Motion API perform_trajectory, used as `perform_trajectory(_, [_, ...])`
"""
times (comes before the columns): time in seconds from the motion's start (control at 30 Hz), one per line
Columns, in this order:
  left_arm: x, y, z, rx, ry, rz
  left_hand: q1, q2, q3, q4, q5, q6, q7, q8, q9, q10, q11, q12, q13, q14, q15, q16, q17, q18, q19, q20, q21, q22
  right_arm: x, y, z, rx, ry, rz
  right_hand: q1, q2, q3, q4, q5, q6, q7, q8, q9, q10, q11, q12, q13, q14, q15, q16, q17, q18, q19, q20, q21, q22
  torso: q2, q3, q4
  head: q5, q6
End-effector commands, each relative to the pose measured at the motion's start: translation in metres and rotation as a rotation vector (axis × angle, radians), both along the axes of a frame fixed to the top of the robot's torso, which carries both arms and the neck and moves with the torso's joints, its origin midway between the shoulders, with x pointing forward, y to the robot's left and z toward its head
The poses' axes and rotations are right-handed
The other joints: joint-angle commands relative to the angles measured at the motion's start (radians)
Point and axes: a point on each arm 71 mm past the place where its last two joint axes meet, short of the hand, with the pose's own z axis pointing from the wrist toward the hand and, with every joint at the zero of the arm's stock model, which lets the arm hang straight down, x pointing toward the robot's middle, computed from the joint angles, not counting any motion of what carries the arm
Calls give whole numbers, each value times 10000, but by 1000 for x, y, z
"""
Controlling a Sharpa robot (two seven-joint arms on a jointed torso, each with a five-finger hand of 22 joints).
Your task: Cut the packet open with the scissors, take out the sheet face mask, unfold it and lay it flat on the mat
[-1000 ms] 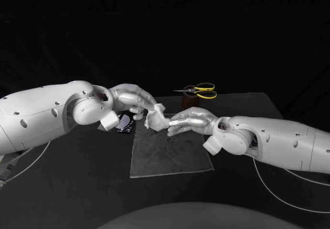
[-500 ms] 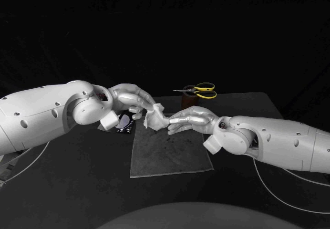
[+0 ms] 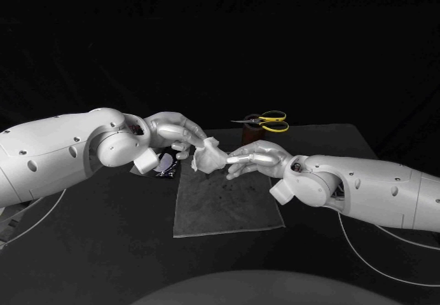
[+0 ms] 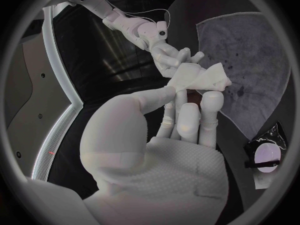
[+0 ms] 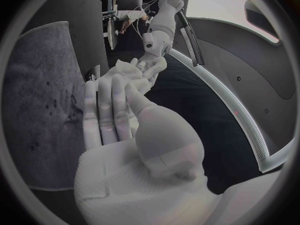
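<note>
You have both hands on the sheet face mask (image 3: 209,157), which is out of its packet and hangs as a crumpled, folded white wad in the air over the far end of the mat (image 3: 224,203). The left hand (image 3: 174,133) reaches in from its side and grips the upper part of the mask; in the left wrist view its fingers (image 4: 211,105) and thumb close on the white wad (image 4: 200,78). The right hand (image 3: 257,157) meets it from the other side, and in the right wrist view its fingers (image 5: 115,97) lie stretched out side by side with the thumb pressed toward them, the mask (image 5: 128,70) pinched at their tips. The two hands are almost touching, with only the mask between them. It does not touch the mat.

The grey mat lies flat on the black table (image 3: 110,241) below the hands, with small dark specks on it. The opened packet (image 3: 167,165), dark and shiny, lies on the table just beside the mat's left edge, under the left wrist; the left wrist view shows it (image 4: 267,157) beside the mat's (image 4: 250,70) border. You cannot tell from here how far it is cut. The yellow-handled scissors (image 3: 266,119) rest on top of a brown holder (image 3: 251,135) at the far edge of the table, behind the hands and apart from them.
</note>
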Motion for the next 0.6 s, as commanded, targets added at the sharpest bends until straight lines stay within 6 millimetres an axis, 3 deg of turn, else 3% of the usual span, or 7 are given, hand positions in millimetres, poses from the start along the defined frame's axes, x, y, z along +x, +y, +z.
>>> perform_trajectory(0.03, [0, -1, 1, -113, -10, 11, 29, 110, 54, 15, 69, -23, 10, 53, 1290, -36, -25, 16, 8, 77, 6, 51, 14, -18, 72, -11, 60, 14, 3, -3, 1, -219, -329, -685, -120, -14, 272, -33, 41, 106, -160, 550, 378, 178, -80, 50, 44, 93, 0, 69, 48, 133, 0, -74, 133, 104, -5, 1, -1, 12, 7])
perform_trajectory(0.17, [0, -1, 1, -131, -10, 55, 10, 128, 18, 34, 67, -65, 17, 27, 1318, -63, -22, 9, 5, 75, 11, 50, 5, -18, 66, -8, 53, 3, 3, -4, 2, -290, -426, -864, -514, -389, 1242, -9, 38, 37, -185, 803, 544, 272, -107, 56, 196, 182, -32, 82, 187, 123, -195, -113, 532, 467, -1, 2, -7, 15, 11])
perform_trajectory(0.2, [0, 0, 1, -133, -13, 72, 5, 133, 4, 40, 66, -77, 19, 19, 1327, -70, -21, 7, 5, 70, 12, 49, -6, -17, 61, -6, 48, -5, 3, -5, 2, -297, -444, -892, -514, -389, 1242, -9, 38, 37, -185, 803, 544, 272, -107, 56, 196, 182, -32, 82, 187, 123, -195, -113, 532, 467, 0, 3, -7, 15, 13])
perform_trajectory(0.23, [1, 0, 2, -134, -18, 102, 0, 146, -24, 55, 66, -101, 23, 3, 1343, -83, -20, 4, 3, 79, 14, 50, 9, -18, 61, -3, 44, -7, 3, -5, 3, -305, -477, -939, -702, -546, 1665, 3, 41, 12, -196, 901, 610, 310, -116, 64, 263, 219, -42, 87, 244, 122, -281, -122, 696, 618, -1, 4, -6, 15, 16])
perform_trajectory(0.33, [1, 1, 1, -124, -34, 183, -9, 171, -104, 94, 65, -146, 31, -30, 1378, -100, -17, 4, 3, 83, 20, 51, 11, -21, 65, 4, 33, -10, 2, -6, 4, -291, -545, -1007, -783, -614, 1849, 11, 41, 3, -200, 945, 639, 326, -122, 69, 292, 235, -47, 92, 270, 122, -315, -126, 768, 684, 0, 5, -4, 9, 21])
perform_trajectory(0.4, [2, 1, 1, -117, -46, 236, 1, 190, -235, 145, 65, -235, 45, -98, 1410, -122, -12, 4, 3, 94, 28, 54, 23, -23, 66, 15, 10, -23, 2, -6, 5, -265, -593, -1039, -1062, -855, 2491, 54, 43, -41, -205, 1091, 741, 365, -134, 78, 393, 278, -58, 98, 357, 122, -453, -139, 1014, 915, 0, 6, -6, 8, 19])
perform_trajectory(0.6, [3, 2, 1, -89, -93, 419, 351, 280, -448, 101, 68, -541, 122, -583, 1311, -200, 20, 61, 34, 150, 46, 64, 119, -34, 147, 27, 10, -3, -1, -7, 10, -166, -742, -1039, -1249, -1041, 2989, 106, 38, -79, -216, 1211, 827, 398, -145, 90, 480, 318, -71, 108, 431, 122, -564, -148, 1220, 1110, -3, 2, -8, -4, 30])
